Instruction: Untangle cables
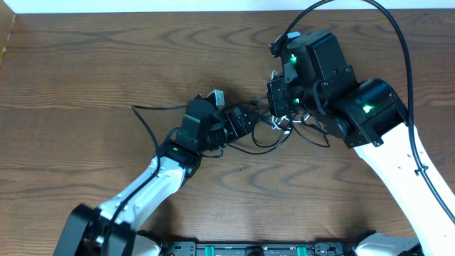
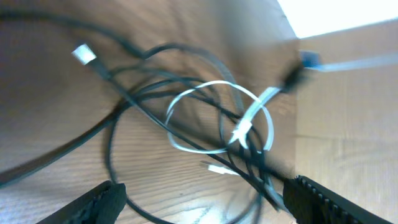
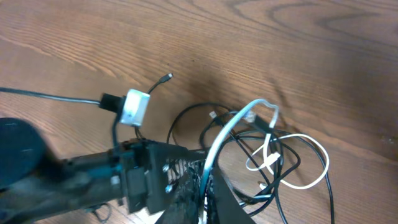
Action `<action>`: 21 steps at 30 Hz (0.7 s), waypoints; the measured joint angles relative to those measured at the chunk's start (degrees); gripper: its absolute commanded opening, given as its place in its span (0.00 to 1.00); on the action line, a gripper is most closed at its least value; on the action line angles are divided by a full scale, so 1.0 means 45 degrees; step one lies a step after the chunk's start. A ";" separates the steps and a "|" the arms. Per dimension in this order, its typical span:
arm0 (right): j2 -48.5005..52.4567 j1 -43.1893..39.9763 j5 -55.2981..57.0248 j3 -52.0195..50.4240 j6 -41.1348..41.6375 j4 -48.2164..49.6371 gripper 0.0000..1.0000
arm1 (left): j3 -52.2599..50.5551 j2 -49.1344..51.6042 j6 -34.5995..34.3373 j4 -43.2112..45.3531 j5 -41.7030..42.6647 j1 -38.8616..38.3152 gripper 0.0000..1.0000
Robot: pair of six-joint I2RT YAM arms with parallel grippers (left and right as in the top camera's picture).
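Observation:
The cables lie knotted together on the wooden table between my two grippers. A white cable [image 3: 297,182] loops through thin black cables [image 3: 186,115]. My right gripper [image 3: 208,186] is shut on a stretch of the white cable, which rises out of its jaws. In the overhead view the right gripper [image 1: 279,114] hangs over the tangle [image 1: 274,135]. My left gripper [image 1: 249,122] stands just left of it. In the left wrist view the left gripper [image 2: 205,196] is open, and the white loop [image 2: 186,93] and black cables [image 2: 124,93] lie ahead of its fingers [image 2: 102,199].
A loose black plug [image 2: 83,55] lies off to the left of the tangle. The left arm's own black lead [image 1: 146,117] trails over the table on the left. The right arm's thick cable [image 1: 398,32] arcs overhead at the back right. The table's far edge [image 1: 178,12] runs along the top.

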 measured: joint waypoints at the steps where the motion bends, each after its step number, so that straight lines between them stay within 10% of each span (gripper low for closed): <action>1: 0.0000 0.0000 0.0005 0.0000 0.0000 0.0000 0.04 | 0.0005 -0.0379 0.0529 0.0034 0.0136 0.0000 0.86; 21: 0.0000 0.0000 0.0005 0.0005 0.0291 0.0005 0.11 | 0.0000 -0.2837 0.7771 -0.1865 0.0646 -0.1462 0.83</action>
